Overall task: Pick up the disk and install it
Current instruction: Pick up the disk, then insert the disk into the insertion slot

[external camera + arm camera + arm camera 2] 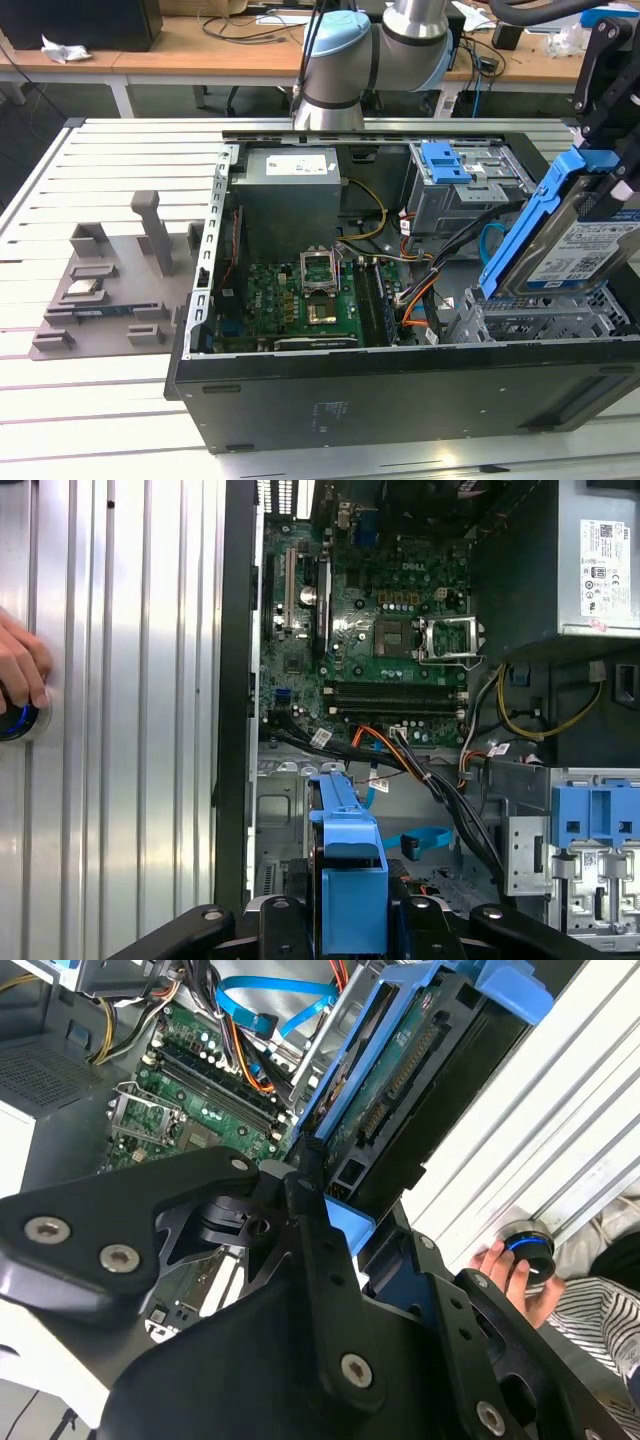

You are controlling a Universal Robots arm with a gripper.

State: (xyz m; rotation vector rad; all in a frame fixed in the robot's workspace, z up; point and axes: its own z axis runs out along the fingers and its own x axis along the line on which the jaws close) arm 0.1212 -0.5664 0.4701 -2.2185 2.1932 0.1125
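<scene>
"Exterior view, right edge of the frame: is that the disk (575,250)?"

"Yes. It is a silver metal drive with a white-and-blue barcode label on its face and a blue plastic bracket along its edges. It is tilted and held in the air over the lower right corner of the open computer case (400,400)."

"What has hold of it?"

"The black gripper (607,140), coming down from the upper right corner. Its fingers are closed on the upper end of the blue bracket. In the second wrist view the gripper (330,1210) pinches the bracket from both sides, and the disk (420,1090) shows its dark connector edge."

"And the first wrist view?"

"There the disk (350,860) is seen edge-on as a blue strip running out from the gripper (350,920). It hangs above the metal bay just beside the green motherboard (390,650)."

"Where is the drive cage?"

"The blue-topped drive cage (470,185) sits at the back of the case in the exterior view, apart from the disk. In the second wrist view, a person's hand (500,1265) rests on a blue-ringed knob (527,1243) on the table outside the case."
</scene>
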